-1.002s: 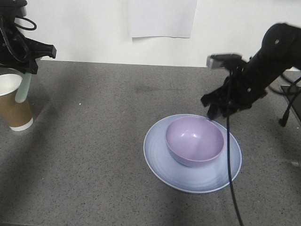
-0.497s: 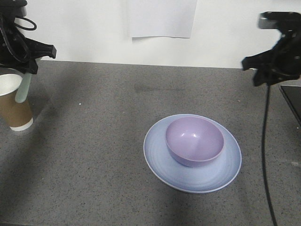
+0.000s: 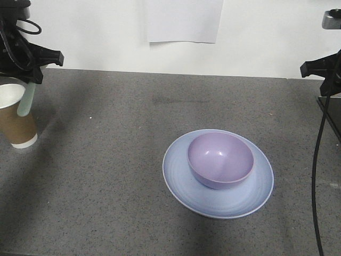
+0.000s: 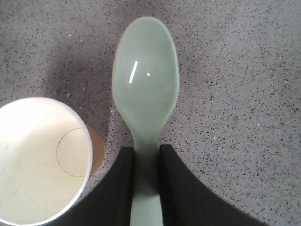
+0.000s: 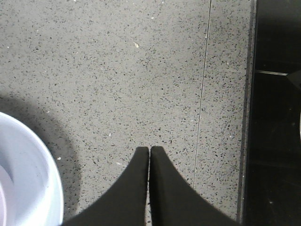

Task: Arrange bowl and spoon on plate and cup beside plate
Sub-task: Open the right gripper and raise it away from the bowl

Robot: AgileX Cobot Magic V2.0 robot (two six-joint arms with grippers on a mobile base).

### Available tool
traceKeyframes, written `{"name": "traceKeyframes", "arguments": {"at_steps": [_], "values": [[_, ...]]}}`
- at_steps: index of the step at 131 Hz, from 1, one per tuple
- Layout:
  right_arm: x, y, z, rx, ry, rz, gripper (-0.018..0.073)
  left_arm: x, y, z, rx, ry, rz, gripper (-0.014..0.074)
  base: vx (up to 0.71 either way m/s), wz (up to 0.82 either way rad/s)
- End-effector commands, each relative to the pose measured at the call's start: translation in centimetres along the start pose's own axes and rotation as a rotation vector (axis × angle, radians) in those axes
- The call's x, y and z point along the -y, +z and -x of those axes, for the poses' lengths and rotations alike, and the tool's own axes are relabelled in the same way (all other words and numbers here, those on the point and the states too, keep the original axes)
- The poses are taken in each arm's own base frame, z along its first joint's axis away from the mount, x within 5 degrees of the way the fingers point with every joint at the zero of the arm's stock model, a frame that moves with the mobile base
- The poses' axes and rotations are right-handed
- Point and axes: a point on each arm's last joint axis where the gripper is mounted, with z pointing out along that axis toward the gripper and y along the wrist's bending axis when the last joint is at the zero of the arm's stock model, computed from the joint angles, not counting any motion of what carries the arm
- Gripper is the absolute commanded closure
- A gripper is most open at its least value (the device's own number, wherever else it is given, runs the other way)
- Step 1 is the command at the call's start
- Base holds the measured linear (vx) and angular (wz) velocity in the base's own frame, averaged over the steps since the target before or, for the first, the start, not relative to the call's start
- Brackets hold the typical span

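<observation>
The lavender bowl (image 3: pixel 220 159) sits in the middle of the light blue plate (image 3: pixel 184 184), a little right of the table's centre. At the far left stands the brown paper cup (image 3: pixel 17 116), upright, its white inside showing (image 4: pixel 33 160). My left gripper (image 3: pixel 29 80) hangs just above the cup's right side, shut on the handle of the mint-green spoon (image 3: pixel 26 101), whose bowl end points down beside the cup (image 4: pixel 146 89). My right gripper (image 5: pixel 149 149) is shut on nothing, high at the right edge (image 3: pixel 325 74), with the plate's rim (image 5: pixel 28 188) to its left.
A white sheet of paper (image 3: pixel 184 20) hangs on the back wall. A black cable (image 3: pixel 315 176) drops from the right arm down past the plate's right side. The table's right edge and a dark gap (image 5: pixel 275 117) lie under the right gripper.
My right arm has lifted away from above the bowl and pulled back to the far right edge. The left gripper, spoon and cup have not moved.
</observation>
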Motion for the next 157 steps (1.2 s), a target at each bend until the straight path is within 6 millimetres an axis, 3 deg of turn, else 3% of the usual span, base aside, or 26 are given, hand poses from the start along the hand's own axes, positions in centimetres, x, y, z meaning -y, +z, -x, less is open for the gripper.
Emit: {"name": "traceKeyframes", "arguments": {"at_steps": [1,133,157], "values": [[0.0,-2.8,0.3,0.098,-0.002,-0.011,0.0568,0.1,-3.3,0.6,0.122,-0.001,-0.016,0.0603,0.0,0.0],[0.0,-2.8,0.2,0.084,-0.001,-0.008,0.0568,0.3,-3.3,0.9,0.161,-0.004,-0.033,0.0603,0.0,0.0],[0.0,-2.8,0.2,0.084,-0.001,-0.008,0.0568,1.2,-3.7,1.0,0.184,0.158,-0.078,0.0603,0.0,0.0]]}}
